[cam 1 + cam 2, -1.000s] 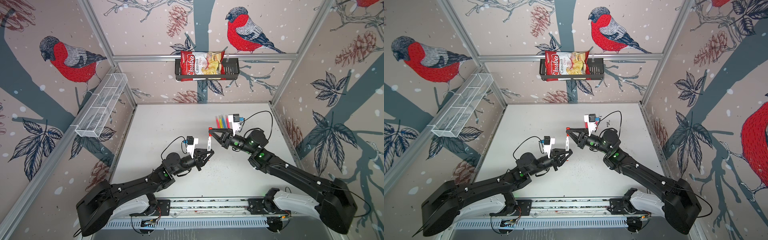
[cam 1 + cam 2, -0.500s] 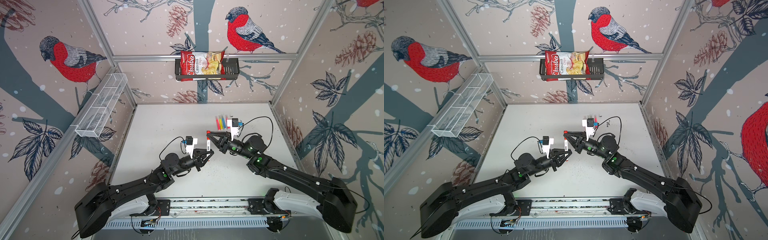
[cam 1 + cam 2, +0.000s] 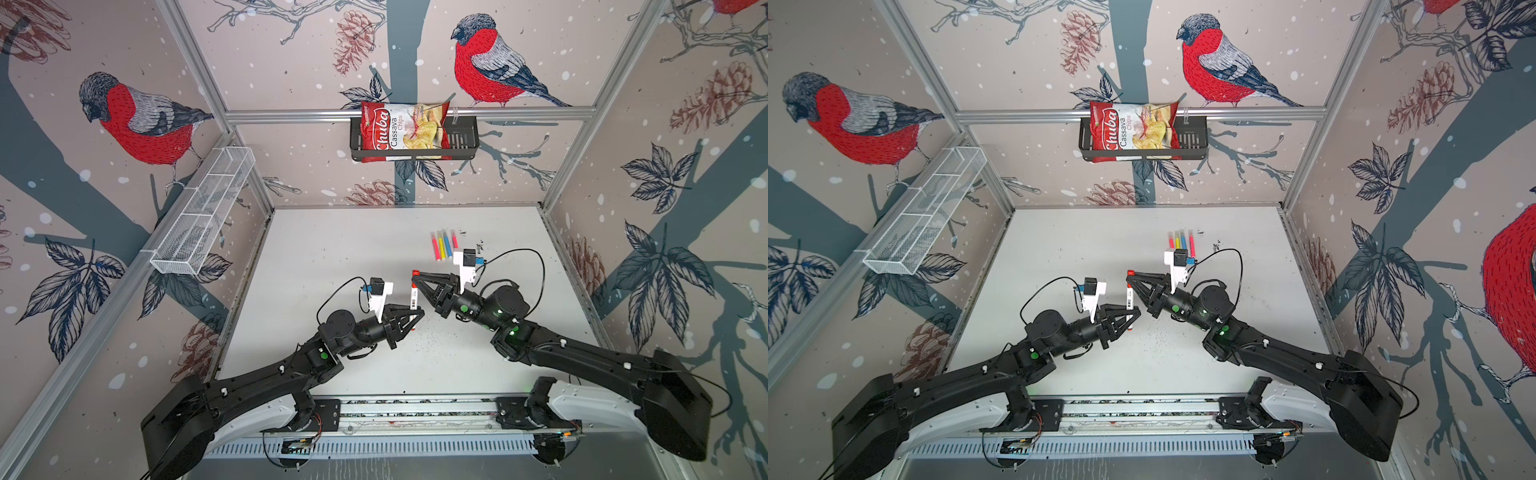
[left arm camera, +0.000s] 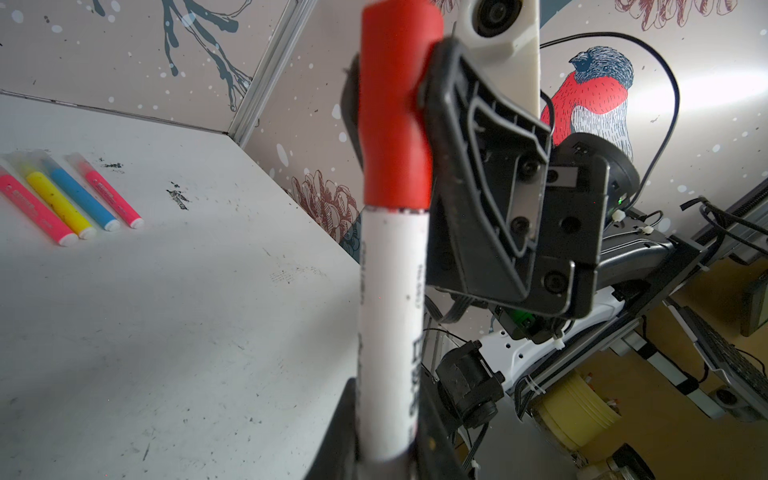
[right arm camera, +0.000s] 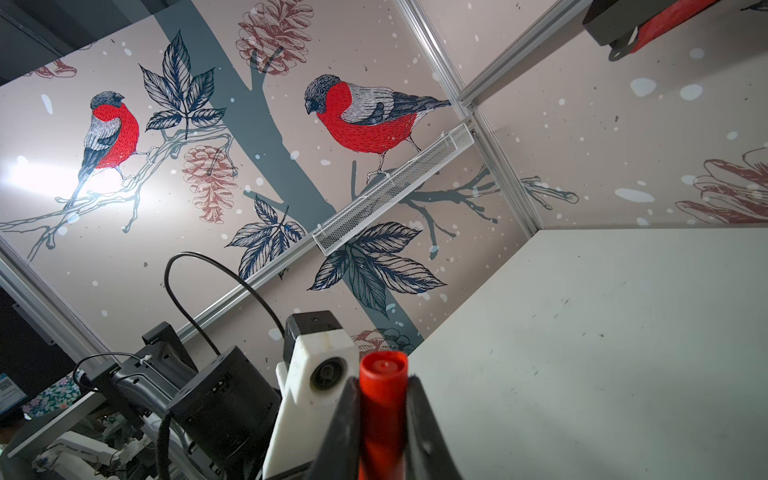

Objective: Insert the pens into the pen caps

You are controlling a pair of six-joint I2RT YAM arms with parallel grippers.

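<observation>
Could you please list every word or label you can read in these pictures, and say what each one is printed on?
"Chuba Cassava Chips": on the chips bag in the black basket.
Blurred, unreadable: black print on the barrel of the white marker.
Too small to read: print on the pink markers.

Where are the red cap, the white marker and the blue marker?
red cap point(image 4: 395, 104), left wrist view, middle of the cap.
white marker point(image 4: 390, 316), left wrist view, middle of the barrel.
blue marker point(image 4: 81, 195), left wrist view, middle of the body.

L pincer point(image 3: 1134, 312) on white pen point(image 3: 1128, 300), R pincer point(image 3: 1132, 275) on red cap point(image 3: 1130, 272)
</observation>
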